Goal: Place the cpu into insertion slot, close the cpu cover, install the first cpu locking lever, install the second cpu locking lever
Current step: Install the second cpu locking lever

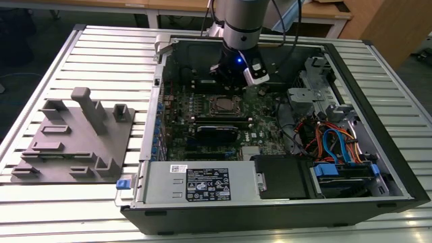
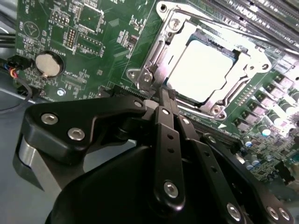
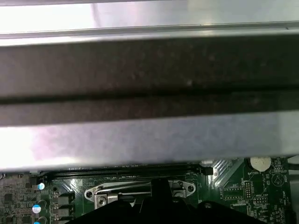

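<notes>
surface: slatted metal bench (image 1: pixel 81 45) carrying an open PC case (image 1: pixel 378 152) on its side; wooden desks behind.
near bench edge: power supply (image 1: pixel 199 183) and drive bay with blue and orange cables (image 1: pixel 337 147) sit along the case's near wall.
bench, exterior view's left edge: grey fixture plate (image 1: pixel 71 142) with upright blocks, well apart from the work.
motherboard: green board (image 1: pixel 260 114) on the case floor; coin cell (image 2: pixel 48 64) near one board edge.
slot: (image 1: pixel 223 105) mid-board, toward the case's far wall, just below the arm.
cpu: (image 2: pixel 203 70) already seated in the slot, pale metal top showing.
cover: (image 2: pixel 154 51) down over the cpu, framing it; looks closed, though full seating is hard to judge.
gripper: (image 2: pixel 166 93) jaws closed to a narrow point, nothing held, tips at the socket's edge by the cover's hinge corner.
lever: thin rod (image 2: pixel 219 25) runs along the far side of the socket; whether it's latched I can't tell.
step: judged as lever work, cpu and cover done.
next move needs: a small, well-aimed push on a thin springy rod; a slip could scrape the board.
hidden: gripper body blocks the socket's near side in the second wrist view; case wall (image 3: pixel 149 70) covers most of the first wrist view; second lever not made out.
</notes>
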`<move>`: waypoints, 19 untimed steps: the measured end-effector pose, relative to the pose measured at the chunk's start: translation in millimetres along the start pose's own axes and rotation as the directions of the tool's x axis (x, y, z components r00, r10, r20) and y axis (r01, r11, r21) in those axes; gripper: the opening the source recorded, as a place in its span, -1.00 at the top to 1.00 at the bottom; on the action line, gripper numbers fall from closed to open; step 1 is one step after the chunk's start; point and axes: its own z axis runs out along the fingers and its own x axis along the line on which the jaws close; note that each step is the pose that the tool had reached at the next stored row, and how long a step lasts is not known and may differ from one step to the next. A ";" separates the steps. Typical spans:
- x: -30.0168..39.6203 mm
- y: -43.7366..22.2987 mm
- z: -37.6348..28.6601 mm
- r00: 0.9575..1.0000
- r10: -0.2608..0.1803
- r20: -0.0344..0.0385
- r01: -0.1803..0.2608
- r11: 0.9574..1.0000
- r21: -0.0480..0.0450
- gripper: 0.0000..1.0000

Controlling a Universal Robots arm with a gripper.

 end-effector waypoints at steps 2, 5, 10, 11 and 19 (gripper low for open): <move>-0.1 0.4 -4.3 1.000 0.000 0.000 0.000 1.000 0.000 0.80; -0.2 0.4 -6.4 1.000 0.000 0.000 0.000 1.000 0.000 0.80; -0.3 -1.5 -6.7 1.000 0.000 0.000 0.000 1.000 0.000 0.80; -0.3 -1.5 -6.7 1.000 0.000 0.000 0.000 1.000 0.000 0.80; -0.4 -3.3 -6.8 1.000 0.000 0.000 0.000 1.000 0.000 0.80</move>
